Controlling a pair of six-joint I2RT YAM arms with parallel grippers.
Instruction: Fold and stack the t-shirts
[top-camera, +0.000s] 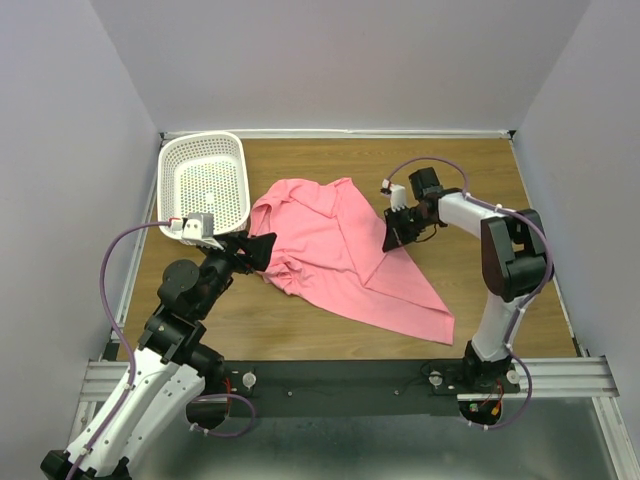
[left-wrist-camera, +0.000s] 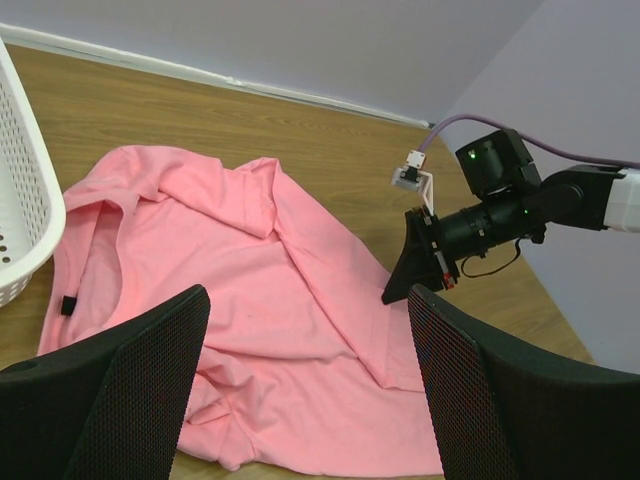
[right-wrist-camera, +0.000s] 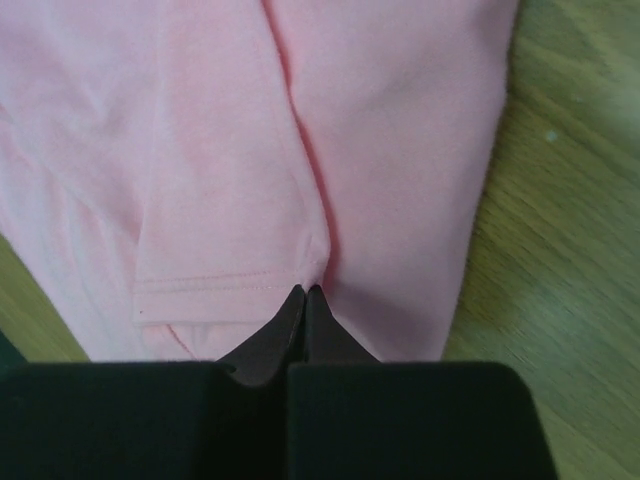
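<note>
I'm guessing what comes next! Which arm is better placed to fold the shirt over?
Right, probably. The right tool is shut on an edge of the shirt, cloth puckering there. The left tool hangs open at the other side, holding nothing.

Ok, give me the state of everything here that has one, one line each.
t-shirt: unfolded, spread crumpled on the table, right edge pinched.
basket: upright at the far left of the table, nothing visible inside.
left gripper: open, holding nothing, just off the shirt's collar side.
right gripper: shut on a crease of the t-shirt near a hem.
</note>
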